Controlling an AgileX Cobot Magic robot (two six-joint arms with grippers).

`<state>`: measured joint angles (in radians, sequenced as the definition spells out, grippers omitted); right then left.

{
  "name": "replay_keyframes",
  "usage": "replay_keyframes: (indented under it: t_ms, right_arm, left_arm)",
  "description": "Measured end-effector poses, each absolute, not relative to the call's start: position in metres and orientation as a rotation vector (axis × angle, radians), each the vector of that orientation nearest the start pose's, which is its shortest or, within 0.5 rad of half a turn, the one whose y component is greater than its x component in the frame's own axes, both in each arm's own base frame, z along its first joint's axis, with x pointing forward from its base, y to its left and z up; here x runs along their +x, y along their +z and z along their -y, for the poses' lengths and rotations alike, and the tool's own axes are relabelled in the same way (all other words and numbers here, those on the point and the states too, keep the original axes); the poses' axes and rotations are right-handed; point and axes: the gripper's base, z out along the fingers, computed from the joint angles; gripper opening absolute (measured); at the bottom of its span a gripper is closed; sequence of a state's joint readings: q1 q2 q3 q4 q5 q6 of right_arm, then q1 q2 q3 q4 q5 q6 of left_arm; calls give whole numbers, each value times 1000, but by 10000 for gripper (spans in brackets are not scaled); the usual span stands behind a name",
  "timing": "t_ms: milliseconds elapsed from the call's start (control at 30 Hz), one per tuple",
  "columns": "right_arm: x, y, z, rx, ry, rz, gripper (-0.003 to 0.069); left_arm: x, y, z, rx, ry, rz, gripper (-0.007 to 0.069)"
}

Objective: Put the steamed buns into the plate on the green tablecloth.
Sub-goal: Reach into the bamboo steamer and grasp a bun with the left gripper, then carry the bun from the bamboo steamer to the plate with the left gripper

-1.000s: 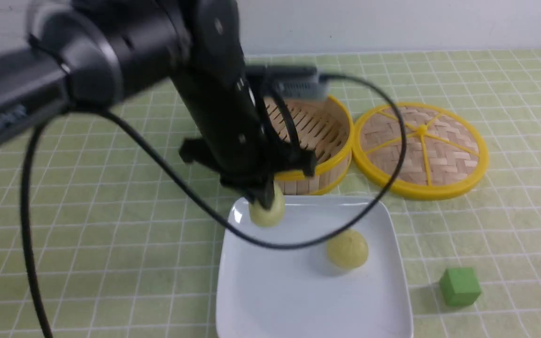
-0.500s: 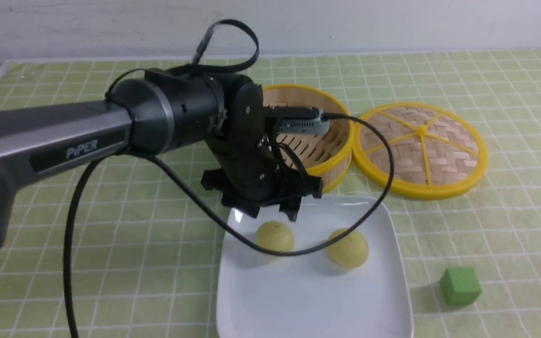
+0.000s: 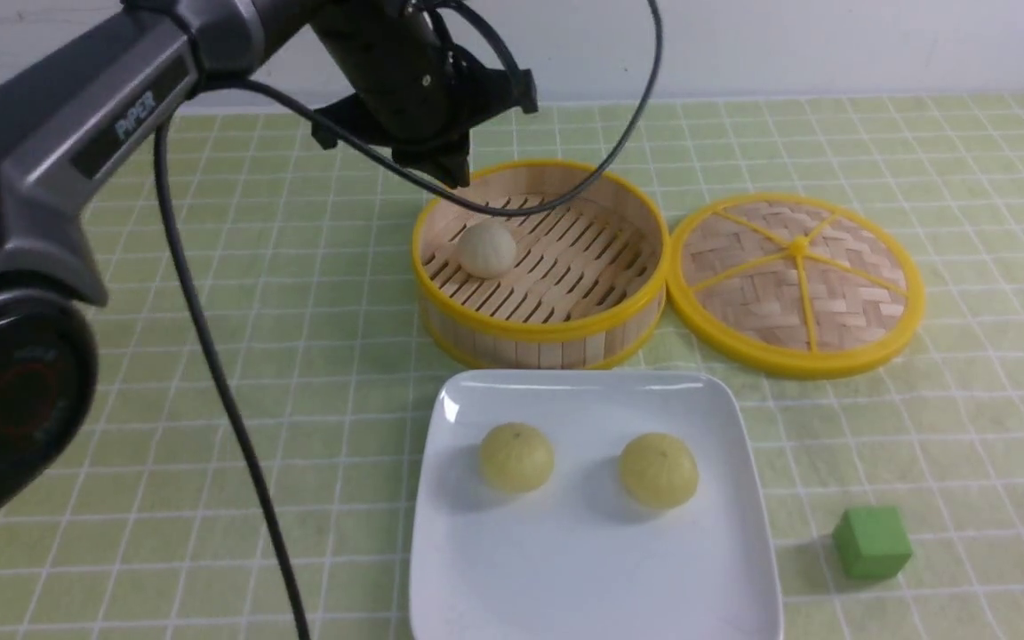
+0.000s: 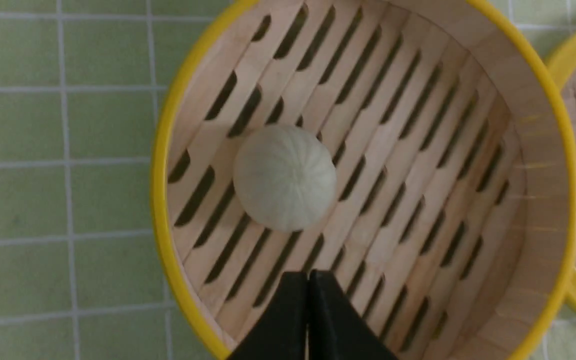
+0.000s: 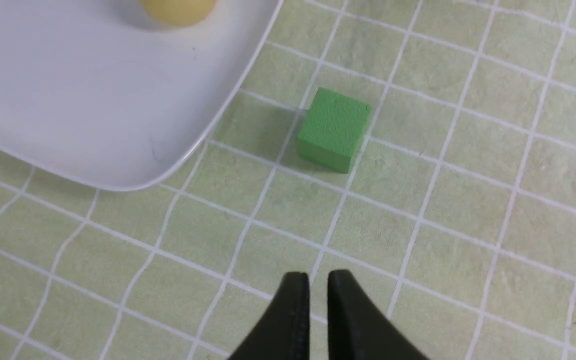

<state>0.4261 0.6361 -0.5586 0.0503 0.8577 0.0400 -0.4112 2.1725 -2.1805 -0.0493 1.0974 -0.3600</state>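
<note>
White bun below L jaws

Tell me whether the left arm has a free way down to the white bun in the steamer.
Probably yes. The left hand hangs over the lidless steamer, the white bun sits alone on the slats, and the lid lies aside. Its jaws are shut and must open first.

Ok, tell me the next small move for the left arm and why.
Probably open the left gripper and lower it over the off-white bun. That bun is the only one in the bamboo steamer, the two yellow buns already sit on the plate, and the left gripper hangs shut and empty above the steamer.
</note>
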Motion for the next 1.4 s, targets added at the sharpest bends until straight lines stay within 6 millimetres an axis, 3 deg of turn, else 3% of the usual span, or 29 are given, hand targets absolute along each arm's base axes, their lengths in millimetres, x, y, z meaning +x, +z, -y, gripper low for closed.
replay_keyframes:
  t_ms: [33, 133, 200, 233, 267, 367, 467, 533, 600, 633, 733, 800, 867, 933, 967, 1000, 1100, 1167, 1200, 1233, 1267, 1300, 1367, 1400]
  right_arm:
    - [96, 278, -47, -445, 273, -2394, 80]
    - [96, 279, -47, -443, 274, -2387, 83]
    - [96, 279, -47, -443, 275, -2383, 87]
    - [96, 279, -47, -443, 275, -2383, 87]
    - [96, 279, -47, -442, 275, -2382, 90]
    - [96, 279, -47, -442, 275, -2382, 94]
    - [96, 279, -47, -442, 275, -2382, 98]
    - [96, 279, -48, -442, 276, -2383, 100]
    - [96, 279, -48, -442, 276, -2383, 101]
    - [96, 279, -48, -442, 277, -2383, 102]
    - [96, 279, -48, -441, 280, -2382, 102]
    - [96, 279, -48, -441, 280, -2382, 102]
    - [96, 279, -48, -441, 280, -2382, 104]
    - [96, 279, -48, -440, 281, -2383, 107]
    - [96, 279, -48, -440, 281, -2383, 108]
    - [96, 279, -48, -441, 279, -2385, 109]
    - [96, 279, -48, -441, 279, -2384, 113]
    - [96, 279, -48, -441, 279, -2384, 118]
    - [96, 279, -48, -441, 279, -2384, 119]
    - [96, 279, -48, -441, 279, -2384, 119]
    - [96, 279, -48, -441, 279, -2384, 121]
    - [96, 279, -48, -441, 279, -2384, 121]
    - [96, 279, -48, -441, 279, -2384, 124]
    - [96, 279, -48, -441, 279, -2384, 124]
  left_arm:
    - [447, 302, 199, 54, -347, -2614, 49]
    - [458, 285, 204, 68, -343, -2642, 154]
    - [465, 272, 209, 119, -333, -2646, 304]
    - [465, 271, 209, 122, -332, -2645, 304]
    - [469, 263, 210, 145, -322, -2638, 389]
    - [478, 244, 213, 162, -300, -2629, 510]
    - [484, 223, 215, 186, -279, -2640, 542]
    - [487, 204, 217, 221, -265, -2669, 479]
    - [488, 198, 217, 232, -264, -2683, 405]
    - [487, 198, 219, 242, -265, -2684, 288]
    - [483, 208, 218, 266, -265, -2707, 92]
    - [475, 231, 215, 309, -253, -2720, 43]
    - [464, 266, 210, 353, -256, -2692, 29]
    - [445, 320, 202, 385, -275, -2594, 27]
    - [442, 325, 201, 384, -279, -2587, 27]
    - [423, 356, 193, 382, -294, -2540, 27]
    - [376, 386, 181, 404, -319, -2540, 27]
    - [345, 379, 178, 443, -316, -2611, 28]
    - [322, 361, 180, 493, -307, -2691, 29]
    - [319, 358, 180, 501, -304, -2702, 29]
    - [296, 333, 184, 569, -281, -2792, 31]
    - [290, 324, 186, 589, -275, -2814, 31]
    - [253, 271, 204, 718, -284, -2881, 36]
    - [253, 267, 203, 715, -283, -2882, 36]
